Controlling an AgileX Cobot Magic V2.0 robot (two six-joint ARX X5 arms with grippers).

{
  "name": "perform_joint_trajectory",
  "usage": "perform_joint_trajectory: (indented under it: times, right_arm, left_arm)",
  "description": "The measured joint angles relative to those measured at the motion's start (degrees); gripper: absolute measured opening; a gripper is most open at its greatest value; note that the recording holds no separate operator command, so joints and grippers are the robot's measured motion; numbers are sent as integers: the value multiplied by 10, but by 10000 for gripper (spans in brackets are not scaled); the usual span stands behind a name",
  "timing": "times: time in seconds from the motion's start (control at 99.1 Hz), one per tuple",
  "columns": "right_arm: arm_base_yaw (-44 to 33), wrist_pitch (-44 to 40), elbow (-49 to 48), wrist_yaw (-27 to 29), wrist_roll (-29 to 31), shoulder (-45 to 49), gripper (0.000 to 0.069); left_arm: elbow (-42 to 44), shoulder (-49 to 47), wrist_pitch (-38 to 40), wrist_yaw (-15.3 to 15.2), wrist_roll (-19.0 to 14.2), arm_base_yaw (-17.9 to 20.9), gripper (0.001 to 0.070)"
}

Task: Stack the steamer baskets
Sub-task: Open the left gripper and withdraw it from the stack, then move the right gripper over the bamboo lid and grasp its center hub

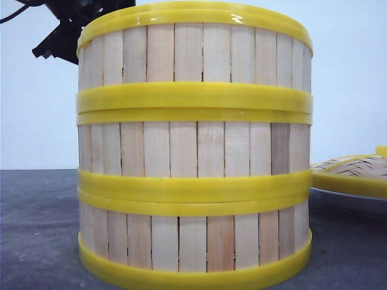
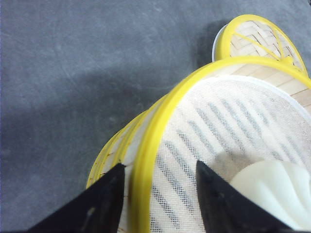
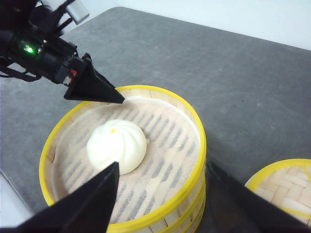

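Three steamer baskets (image 1: 193, 145) stacked on the surface (image 1: 36, 229).
Front: stack complete. Left wrist: left fingers (image 2: 104, 204) parted, straddling the top rim (image 2: 150, 145). Right wrist: right fingers (image 3: 92, 204) spread, rim between them, bun (image 3: 116, 145) inside; left arm nearer.

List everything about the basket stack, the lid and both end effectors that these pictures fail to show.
- Lower steamer baskets: interiors hidden in all views by the top basket.
- Woven lid: cut off by the edge or partly hidden by the stack in every view; what lies under it is barely seen.
- Left end effector: fingers straddle the top rim; contact unclear, fingers partly cut off.
- Right end effector: finger bases cropped, open over the stack.
- Bun: its underside is hidden.
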Motion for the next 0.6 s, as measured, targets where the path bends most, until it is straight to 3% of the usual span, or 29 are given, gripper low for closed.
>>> perform_joint_trajectory:
  times: [0.161,0.474,0.595]
  right_arm:
    - [0,-6,0,16,4,0,365]
    - [0,-55,0,122,7,9,398]
    - [-4,-65,0,164,23,25,398]
  left_arm:
    - [35,-16,2,-20,2,0,277]
    - [60,-179,25,-170,41,3,276]
    - [60,-245,13,-203,60,3,276]
